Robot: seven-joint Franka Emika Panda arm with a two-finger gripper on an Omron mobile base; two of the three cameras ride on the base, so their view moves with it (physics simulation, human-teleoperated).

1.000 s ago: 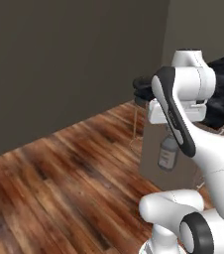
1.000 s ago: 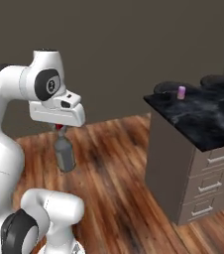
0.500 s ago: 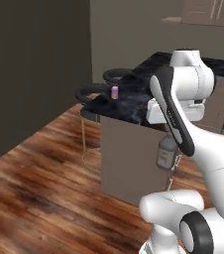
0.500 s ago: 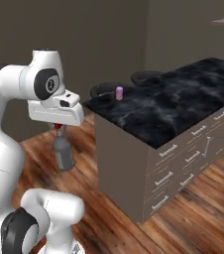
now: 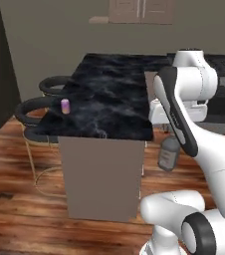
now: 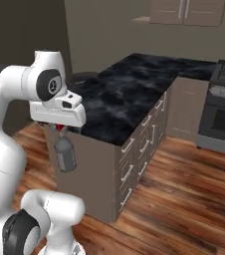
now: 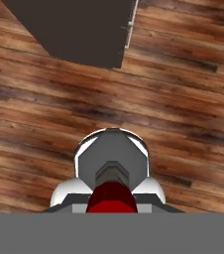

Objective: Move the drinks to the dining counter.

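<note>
Hand (image 6: 59,130) was clamped on the red cap of the squat clear bottle (image 6: 64,154), which hung upright below it at left centre of the right base view and right of centre in the left base view (image 5: 168,153), over the wood floor (image 7: 183,99) and beside the dining table (image 5: 112,107), not above it. In the hand view the bottle (image 7: 112,166) sat bottom centre, red cap nearest the lens. The pink-purple can (image 5: 64,105) already stood on the slab near its left edge, by the black stools (image 5: 35,107). Risks, as I judged them: the bottle hung below slab height, so any sideways move before lifting would knock it into the table edge or base. The grip was on the cap only, so a jolt could swing the bottle or slip it out onto the floor. A drop-off too close to the can would tip it.
</note>
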